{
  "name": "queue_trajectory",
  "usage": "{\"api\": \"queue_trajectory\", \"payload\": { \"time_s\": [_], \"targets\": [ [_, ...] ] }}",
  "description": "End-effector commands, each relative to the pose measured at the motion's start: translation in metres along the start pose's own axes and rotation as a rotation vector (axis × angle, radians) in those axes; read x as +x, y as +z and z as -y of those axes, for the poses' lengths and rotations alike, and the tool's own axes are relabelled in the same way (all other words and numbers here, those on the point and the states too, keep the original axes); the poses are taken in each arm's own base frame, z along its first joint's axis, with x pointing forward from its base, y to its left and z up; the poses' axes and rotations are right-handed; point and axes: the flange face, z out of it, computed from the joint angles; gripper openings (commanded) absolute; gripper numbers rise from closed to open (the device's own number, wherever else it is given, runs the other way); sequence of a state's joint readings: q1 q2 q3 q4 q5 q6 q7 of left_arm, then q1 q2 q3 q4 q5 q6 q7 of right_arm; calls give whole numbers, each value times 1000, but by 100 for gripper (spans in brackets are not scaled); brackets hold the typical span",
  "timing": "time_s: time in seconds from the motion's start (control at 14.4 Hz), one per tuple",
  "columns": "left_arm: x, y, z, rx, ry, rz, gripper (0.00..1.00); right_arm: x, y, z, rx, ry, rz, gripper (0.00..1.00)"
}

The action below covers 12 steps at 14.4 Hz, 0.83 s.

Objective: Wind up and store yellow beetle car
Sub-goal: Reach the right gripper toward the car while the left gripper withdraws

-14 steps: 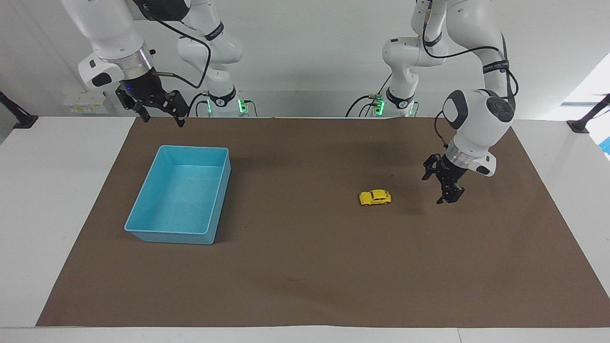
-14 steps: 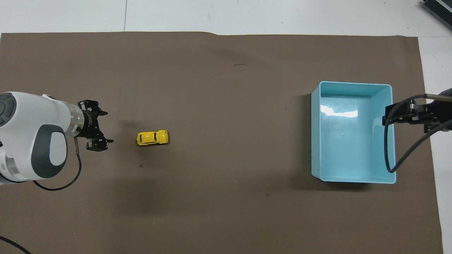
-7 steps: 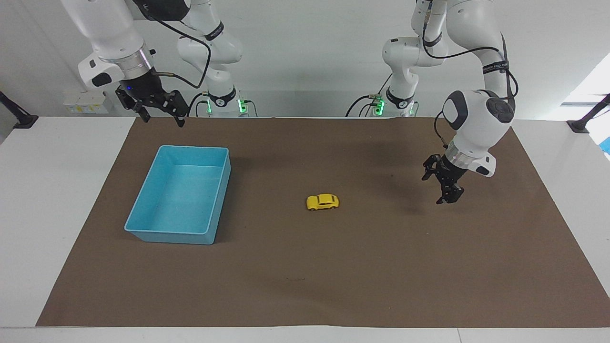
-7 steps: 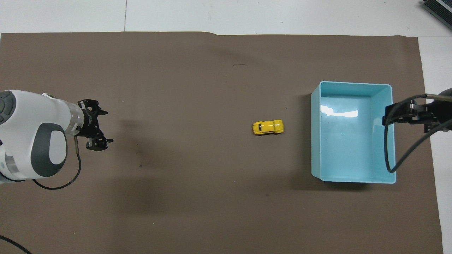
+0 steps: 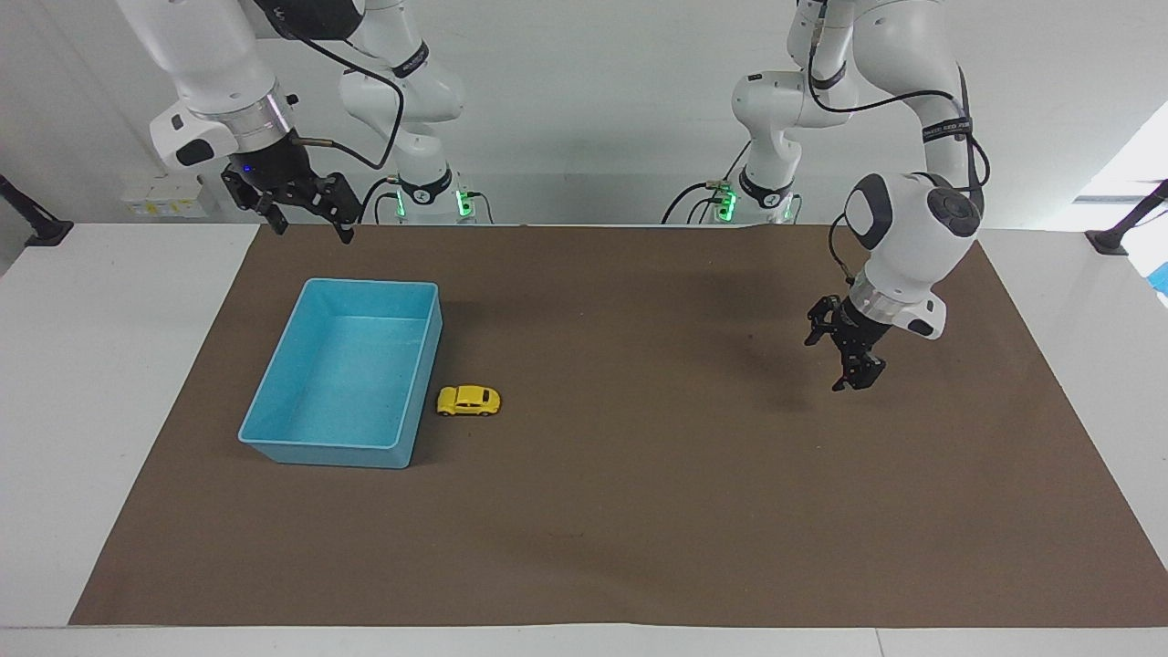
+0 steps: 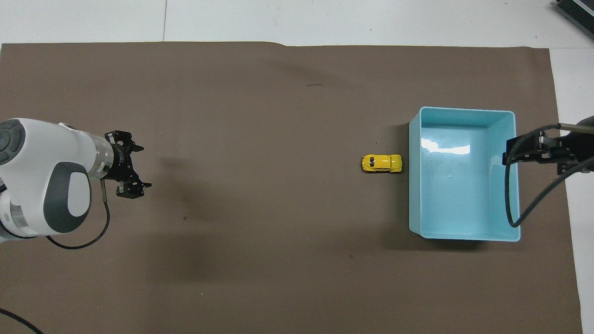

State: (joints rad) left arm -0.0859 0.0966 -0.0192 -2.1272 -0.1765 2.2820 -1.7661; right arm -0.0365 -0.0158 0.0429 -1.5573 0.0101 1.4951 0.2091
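The yellow beetle car point(image 5: 468, 401) stands on the brown mat right beside the long wall of the blue bin point(image 5: 274, 388), on the side toward the left arm's end; it also shows in the overhead view point(image 6: 382, 163). A narrow gap seems to separate the car from the bin point(image 6: 506, 120). My left gripper point(image 5: 835, 360) hangs open and empty low over the mat toward the left arm's end, well away from the car; it also shows in the overhead view point(image 6: 130, 164). My right gripper point(image 5: 310, 228) is open and empty, raised high over the bin's outer side, near the mat's side edge.
The bin holds nothing. The brown mat point(image 5: 639, 529) covers most of the white table point(image 5: 91, 365). A small white box point(image 5: 164, 196) sits at the table's edge near the right arm's base.
The car has rolled on its own across the mat from near my left gripper to the blue bin's wall. Both grippers have stayed nearly still.
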Motion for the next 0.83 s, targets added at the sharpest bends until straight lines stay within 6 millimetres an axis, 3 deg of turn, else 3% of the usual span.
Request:
{"api": "queue_trajectory", "payload": {
  "time_s": [0.0,0.14,0.35,0.56,0.76],
  "targets": [
    [-3,1,-2,12,-3,-12,100,0,-2,-11,2,-13,-5,100],
    [-4,-2,-4,6,-2,-10,100,3,9,-9,13,-31,-12,100],
    [-6,-26,-8,-8,13,-5,100,17,25,1,17,-35,-5,100],
    [-10,-76,-23,-14,21,1,100,25,35,12,19,3,-7,100],
    [-15,-112,-36,-52,41,3,100,30,49,47,17,68,-14,100]
  ]
}}
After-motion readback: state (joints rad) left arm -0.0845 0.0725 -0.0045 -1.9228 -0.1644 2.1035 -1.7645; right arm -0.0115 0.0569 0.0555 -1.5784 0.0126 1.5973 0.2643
